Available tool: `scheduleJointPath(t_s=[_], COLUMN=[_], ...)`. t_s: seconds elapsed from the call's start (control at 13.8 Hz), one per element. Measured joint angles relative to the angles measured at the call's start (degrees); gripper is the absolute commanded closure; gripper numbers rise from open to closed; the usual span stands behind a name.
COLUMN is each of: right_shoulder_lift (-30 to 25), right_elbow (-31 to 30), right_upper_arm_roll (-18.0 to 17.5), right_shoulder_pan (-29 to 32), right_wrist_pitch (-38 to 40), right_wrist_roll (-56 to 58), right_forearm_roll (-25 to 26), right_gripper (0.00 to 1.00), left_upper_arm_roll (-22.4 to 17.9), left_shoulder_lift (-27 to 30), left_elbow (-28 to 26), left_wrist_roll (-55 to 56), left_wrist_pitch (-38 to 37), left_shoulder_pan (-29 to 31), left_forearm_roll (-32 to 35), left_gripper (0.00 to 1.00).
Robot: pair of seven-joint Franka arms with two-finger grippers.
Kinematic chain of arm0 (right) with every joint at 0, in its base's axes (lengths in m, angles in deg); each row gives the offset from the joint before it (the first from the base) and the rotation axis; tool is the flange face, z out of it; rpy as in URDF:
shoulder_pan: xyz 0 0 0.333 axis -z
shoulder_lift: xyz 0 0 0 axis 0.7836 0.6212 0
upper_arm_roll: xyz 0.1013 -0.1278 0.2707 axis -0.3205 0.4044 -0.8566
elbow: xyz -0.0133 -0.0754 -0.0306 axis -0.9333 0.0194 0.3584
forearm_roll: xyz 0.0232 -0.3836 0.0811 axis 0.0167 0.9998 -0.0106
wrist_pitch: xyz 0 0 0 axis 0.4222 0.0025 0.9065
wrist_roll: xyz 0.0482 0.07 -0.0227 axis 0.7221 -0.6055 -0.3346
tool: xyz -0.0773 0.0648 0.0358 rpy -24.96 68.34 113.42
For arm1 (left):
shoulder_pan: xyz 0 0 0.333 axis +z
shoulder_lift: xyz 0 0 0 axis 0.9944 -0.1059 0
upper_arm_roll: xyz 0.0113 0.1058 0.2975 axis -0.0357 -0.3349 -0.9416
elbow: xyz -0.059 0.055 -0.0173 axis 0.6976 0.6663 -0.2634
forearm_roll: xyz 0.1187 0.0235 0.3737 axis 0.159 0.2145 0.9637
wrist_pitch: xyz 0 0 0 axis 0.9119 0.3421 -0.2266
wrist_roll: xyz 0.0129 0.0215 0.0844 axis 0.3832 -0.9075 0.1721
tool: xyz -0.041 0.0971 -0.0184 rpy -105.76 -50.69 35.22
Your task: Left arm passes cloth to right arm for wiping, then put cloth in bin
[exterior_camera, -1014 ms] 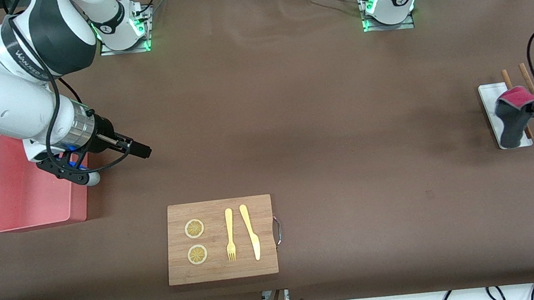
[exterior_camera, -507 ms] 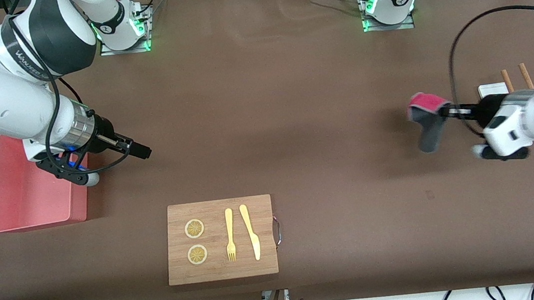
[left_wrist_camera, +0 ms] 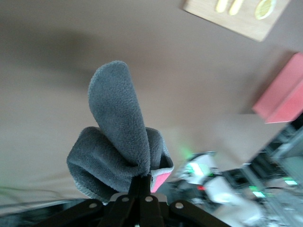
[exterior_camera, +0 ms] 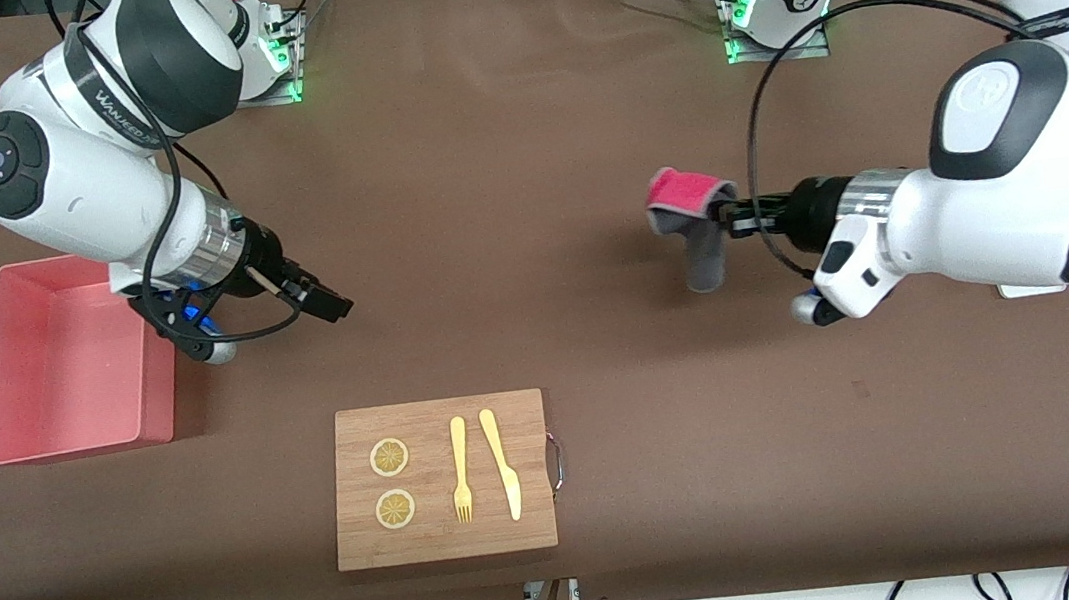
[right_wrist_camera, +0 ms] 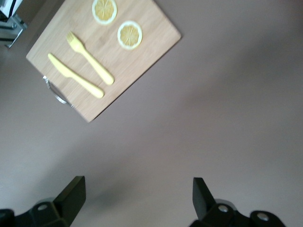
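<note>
Nearest to you lies the cutting board (exterior_camera: 440, 479), with its lemon slices (exterior_camera: 392, 482), fork (exterior_camera: 460, 469) and knife (exterior_camera: 501, 463); it plays no part yet. Farther up the table, look at the gap that matters: the left gripper (exterior_camera: 724, 212) is over bare table toward the middle, clenched on the cloth (exterior_camera: 692, 227), and the right gripper (exterior_camera: 326, 304) hangs over the table just beside the bin (exterior_camera: 70, 433), fingers (right_wrist_camera: 72, 193) spread wide with nothing between them. From the right gripper, the cloth lies toward the left arm's end of the table, well apart. Its pink-red face sits on top near the pinch, and the dark grey length droops straight down from it, so its long axis is near vertical. You can confirm that in the left wrist view, where the cloth (left_wrist_camera: 116, 146) folds out from the closed fingertips. I judge the hanging grey tail is the free part your right gripper should close on, approaching sideways.
</note>
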State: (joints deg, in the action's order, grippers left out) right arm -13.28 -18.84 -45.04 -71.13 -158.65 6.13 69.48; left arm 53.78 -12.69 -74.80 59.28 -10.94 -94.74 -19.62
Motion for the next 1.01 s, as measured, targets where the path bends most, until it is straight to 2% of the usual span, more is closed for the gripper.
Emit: scheduleJointPath(t_s=[0.14,0.51,0.8,1.01], right_shoulder_lift=[0.15,0.73,1.88,2.78], right_elbow=[0.00,0.00,0.00,0.00], right_upper_arm_roll=[0.12,0.03,-0.05,-0.06], right_shoulder_pan=[0.04,-0.91,-3.34,-4.61], right_wrist_pitch=[-0.09,-1.08,-3.95,-4.29], right_wrist_roll=[-2.50,-12.18,-19.13,-22.85], right_forearm_roll=[-3.50,-5.57,-9.14,-9.66], right_gripper=[0.00,0.00,0.00,0.00], left_upper_arm_roll=[0.03,0.04,0.05,0.04], left_shoulder_lift=[-0.97,-1.42,-1.96,-2.28], left_elbow=[0.18,0.38,0.39,0.40], left_wrist_roll=[6.88,19.95,26.34,31.93], left_wrist_pitch=[3.18,14.30,21.39,28.79], left_shoulder_pan=[-2.24,-11.03,-15.53,-19.68], left_forearm_roll=[-4.78,-10.31,-12.24,-13.11], left_gripper=[1.00,1.00,1.00,1.00])
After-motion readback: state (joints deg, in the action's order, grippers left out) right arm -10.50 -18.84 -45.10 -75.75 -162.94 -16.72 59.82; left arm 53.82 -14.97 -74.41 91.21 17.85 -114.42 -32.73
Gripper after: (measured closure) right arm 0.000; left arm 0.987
